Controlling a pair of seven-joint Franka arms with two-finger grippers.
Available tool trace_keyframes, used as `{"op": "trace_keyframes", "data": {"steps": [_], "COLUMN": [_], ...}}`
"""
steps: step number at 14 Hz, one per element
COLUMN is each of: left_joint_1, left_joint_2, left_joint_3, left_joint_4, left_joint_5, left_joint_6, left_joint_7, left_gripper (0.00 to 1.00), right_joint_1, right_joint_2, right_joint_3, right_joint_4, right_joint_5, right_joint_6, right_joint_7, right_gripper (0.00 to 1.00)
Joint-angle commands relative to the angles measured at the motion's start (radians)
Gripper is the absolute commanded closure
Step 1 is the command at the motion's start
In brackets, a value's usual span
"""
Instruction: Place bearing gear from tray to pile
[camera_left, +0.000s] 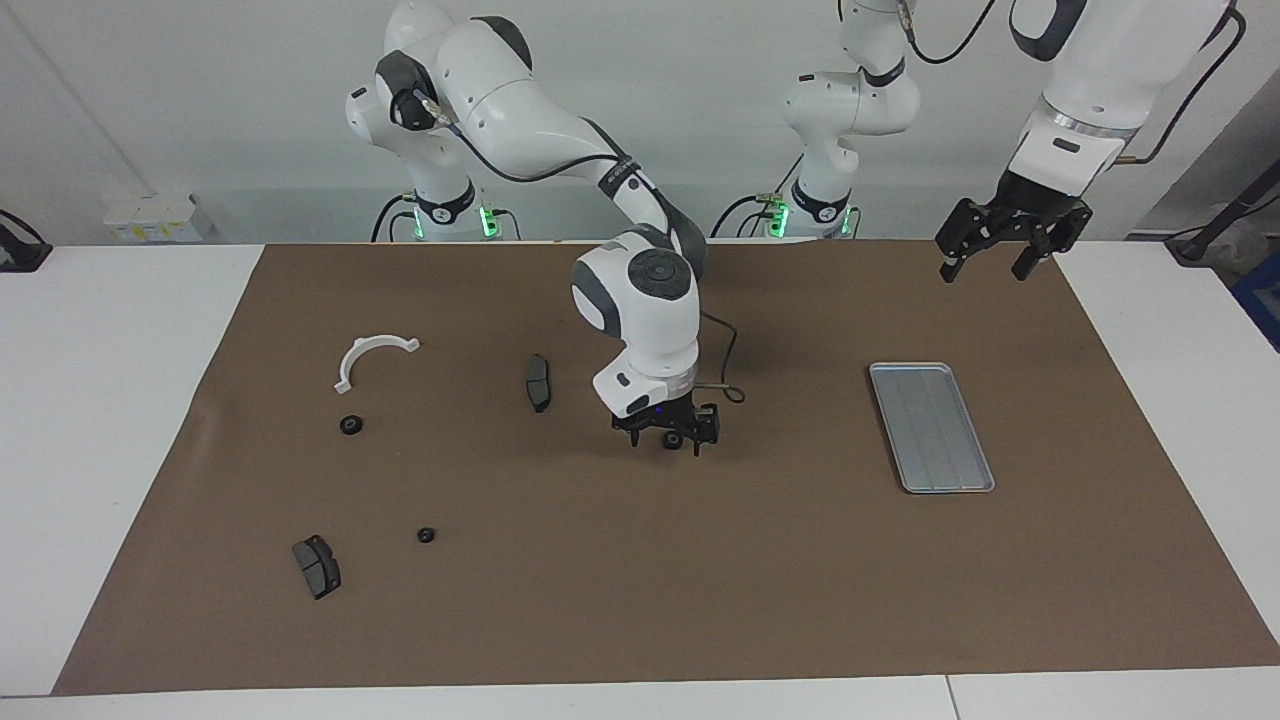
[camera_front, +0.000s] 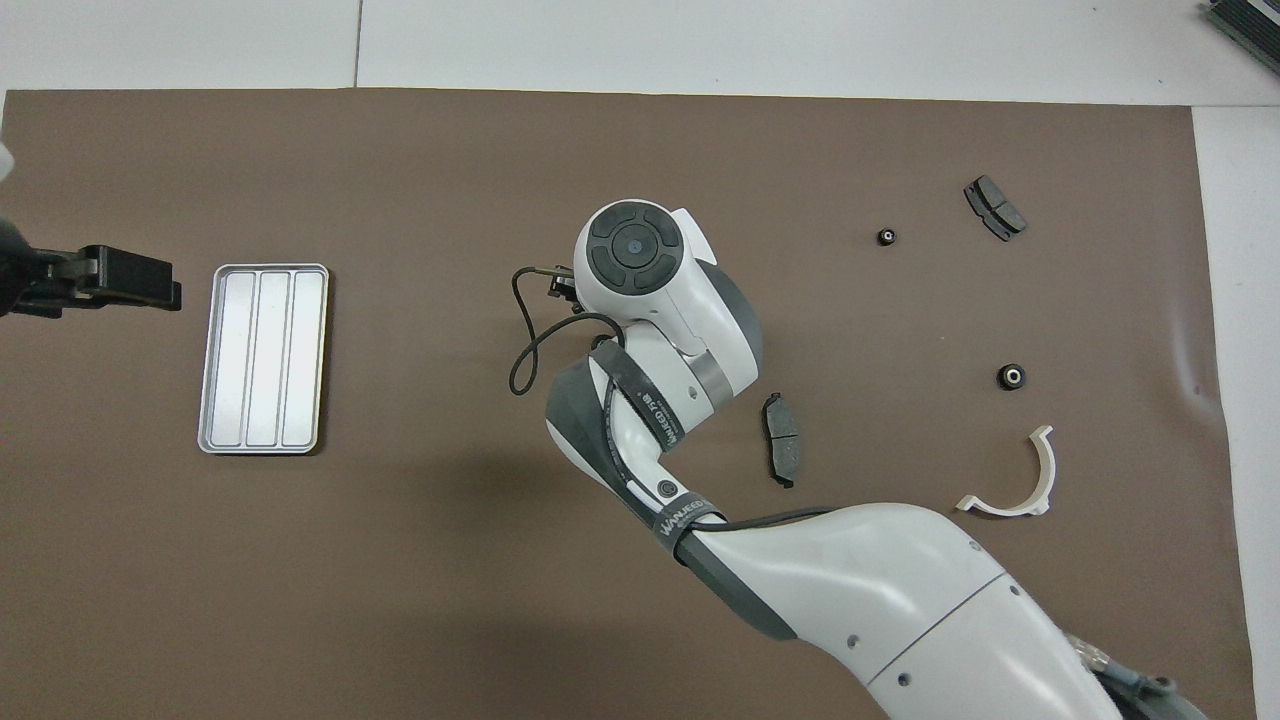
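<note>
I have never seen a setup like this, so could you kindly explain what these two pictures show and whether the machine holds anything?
Two white robot arms work at a table covered by a brown mat. One picture faces them; the other looks down from above them. The right gripper is low over a small black bearing gear, open. The left gripper hangs raised and open, empty. The silver tray lies empty. Two more black gears, two dark pads and a white curved bracket lie toward the right arm's end.
</note>
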Motion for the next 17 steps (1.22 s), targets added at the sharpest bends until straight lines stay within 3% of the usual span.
{"op": "trace_keyframes", "data": {"steps": [1, 5, 9, 13, 15, 17], "left_joint_1": [-0.004, -0.003, 0.002, 0.005, 0.005, 0.015], "left_joint_2": [-0.067, -0.086, -0.188, -0.199, -0.192, -0.169], "left_joint_3": [-0.011, -0.011, -0.011, -0.011, -0.008, -0.008], "left_joint_4": [-0.105, -0.125, -0.272, -0.302, -0.296, -0.283], "left_joint_5": [0.049, 0.051, 0.051, 0.050, 0.050, 0.048], "left_joint_6": [0.029, 0.035, 0.115, 0.143, 0.153, 0.186], "left_joint_7": [0.013, 0.015, 0.015, 0.015, 0.013, 0.007], "left_gripper": [0.00, 0.00, 0.00, 0.00, 0.00, 0.00], "right_joint_1": [0.021, 0.053, 0.053, 0.051, 0.051, 0.053], "right_joint_2": [0.020, 0.016, 0.006, 0.003, 0.002, 0.000], "right_joint_3": [-0.003, -0.004, -0.004, -0.004, -0.004, -0.004], "right_joint_4": [0.015, -0.053, -0.102, -0.123, -0.120, -0.111], "right_joint_5": [-0.009, -0.041, -0.055, -0.058, -0.057, -0.057], "right_joint_6": [0.022, 0.033, 0.056, 0.094, 0.087, 0.076], "right_joint_7": [0.017, 0.015, 0.007, 0.009, 0.010, 0.013], "right_gripper": [0.01, 0.08, 0.17, 0.34, 0.47, 0.69]}}
